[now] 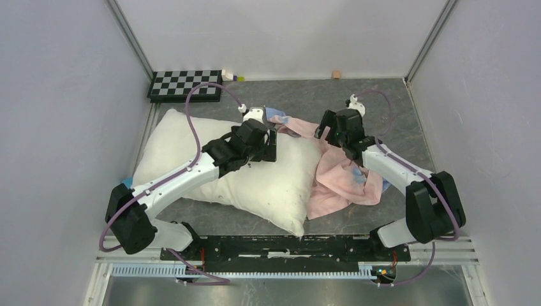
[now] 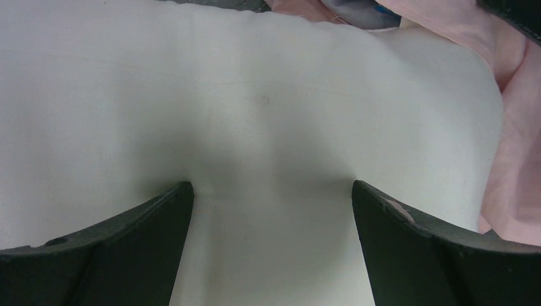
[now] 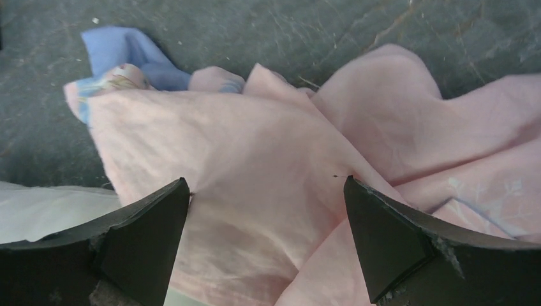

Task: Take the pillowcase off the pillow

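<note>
The cream-white pillow [image 1: 268,185] lies bare across the left and middle of the table; it fills the left wrist view [image 2: 255,115]. The pillowcase [image 1: 338,182] lies crumpled to its right, pale pink side out with bits of blue showing, still lapping the pillow's far right corner. It also shows in the right wrist view [image 3: 255,159] and at the right edge of the left wrist view [image 2: 517,159]. My left gripper [image 1: 271,148] is open, its fingertips pressed on the pillow [image 2: 271,191]. My right gripper [image 1: 326,127] is open just above the pink fabric [image 3: 266,188].
A black-and-white checkerboard [image 1: 185,84] lies at the back left, with a small object [image 1: 231,76] beside it. A small tan block [image 1: 335,74] sits at the back wall. Grey walls enclose the marbled table [image 1: 395,121].
</note>
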You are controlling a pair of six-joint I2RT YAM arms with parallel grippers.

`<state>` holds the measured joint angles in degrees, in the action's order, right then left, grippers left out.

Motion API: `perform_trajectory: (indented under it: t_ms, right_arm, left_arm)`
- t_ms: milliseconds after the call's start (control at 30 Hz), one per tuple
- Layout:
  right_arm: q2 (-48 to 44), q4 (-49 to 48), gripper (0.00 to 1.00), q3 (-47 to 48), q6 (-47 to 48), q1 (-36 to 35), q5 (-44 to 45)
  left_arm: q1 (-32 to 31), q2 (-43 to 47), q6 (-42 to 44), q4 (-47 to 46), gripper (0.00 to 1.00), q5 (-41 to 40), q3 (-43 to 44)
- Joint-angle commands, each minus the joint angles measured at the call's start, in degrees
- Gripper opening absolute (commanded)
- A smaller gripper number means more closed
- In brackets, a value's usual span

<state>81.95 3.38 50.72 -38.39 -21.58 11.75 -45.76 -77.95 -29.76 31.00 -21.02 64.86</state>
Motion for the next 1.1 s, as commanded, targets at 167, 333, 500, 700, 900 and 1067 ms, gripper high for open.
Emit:
perform_trajectory:
  t_ms: [167,333,500,700,900,1067]
  right_arm:
    - [5.90,2.16,0.98,2.80,-4.20,0.00,-0.06]
    - [4.13,3.42,0.78,0.18,-6.28,0.39,6.70]
    - [0.02,5.48,0.14,-0.93,-6.46,5.02,11.22]
    - [-8.96,8.86,0.00,0.16,-3.51,14.30,15.48]
    - [-19.39,5.19,0.00,3.85,2.25,16.60,19.61]
    - [-21.44,-2.38,0.00,10.94,7.83,16.63,7.36]
  left_arm:
    - [-0.03,0.88,-5.38,-2.58,1.00,-2.93,-5.41]
    - [-0.03,1.64,-6.75,-3.14,0.99,-5.54,-7.73]
    - [0.05,3.08,-7.92,-3.23,0.97,-7.33,-9.65]
    - [0.31,4.52,-8.69,-4.11,0.96,-8.32,-12.23]
    - [0.50,3.79,-8.35,-4.04,0.95,-8.34,-11.98]
    - [0.57,3.27,-8.30,-3.85,0.95,-8.34,-11.03]
